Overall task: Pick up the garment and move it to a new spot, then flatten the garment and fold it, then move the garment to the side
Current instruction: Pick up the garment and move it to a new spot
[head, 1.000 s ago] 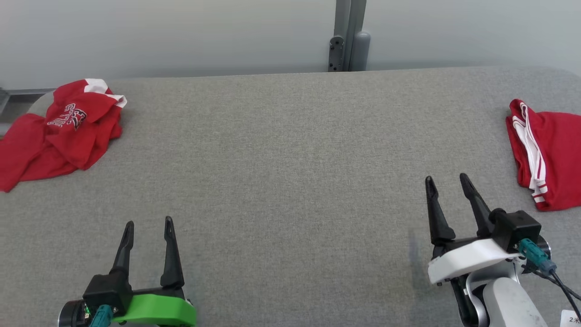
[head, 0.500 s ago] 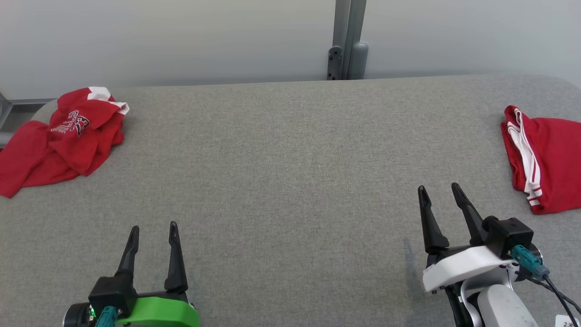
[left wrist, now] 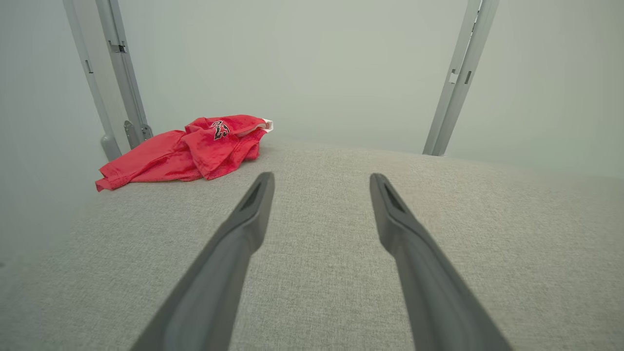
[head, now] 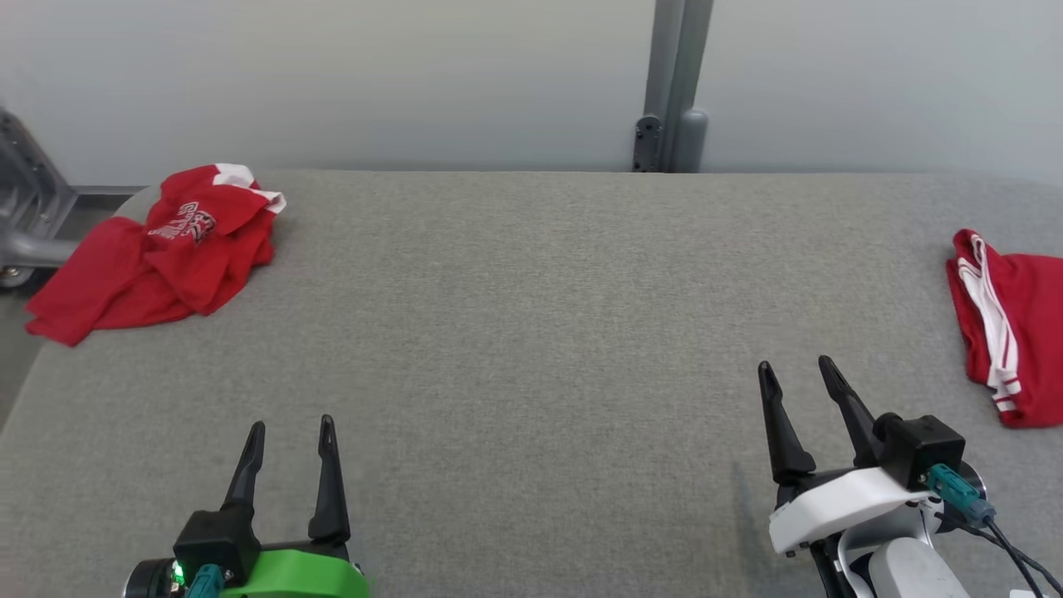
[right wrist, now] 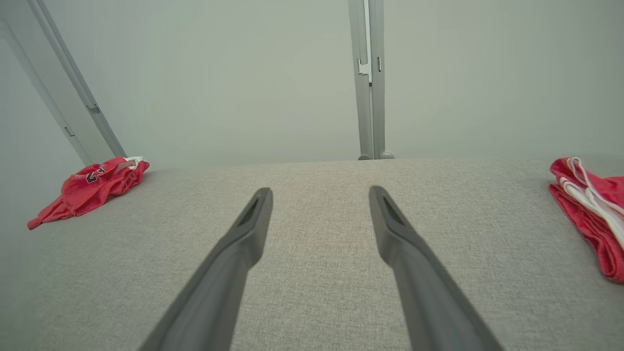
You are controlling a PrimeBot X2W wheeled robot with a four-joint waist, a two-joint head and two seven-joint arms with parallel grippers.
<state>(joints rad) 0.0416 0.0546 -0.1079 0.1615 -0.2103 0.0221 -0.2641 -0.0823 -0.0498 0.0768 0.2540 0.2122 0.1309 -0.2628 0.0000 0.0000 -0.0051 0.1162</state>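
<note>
1. At the far-left corner of the worktop [head: 531, 332], the crumpled red garment [head: 166, 249] lies in a heap with its lettered panel up and white trim at the back. Its outer part seems to lap over the rounded edge.
2. Opposite, at the right edge, a striped red garment [head: 1009, 324] lies folded. It looks finished, so I take the crumpled one as the target.
3. Left pincer [head: 291, 423]: fingers apart, empty, low at the near side, well apart from the heap.
4. Right pincer [head: 793, 363]: fingers apart, empty, near the folded piece but not touching it.
5. Stage, as judged: pick-up not yet begun. The bare grey middle is the likely new spot.
6. Risk: pinching only the top layer would lift one flap and drag the rest, leaving it more tangled for flattening.
7. Risk: a push on approach could slide the overhanging cloth off the edge.
8. Risk: a metal frame [head: 25, 208] stands just beyond that corner, and a wide left reach could strike it.
9. Risk: a right arm swinging outward could snag and undo the folded piece.
</note>
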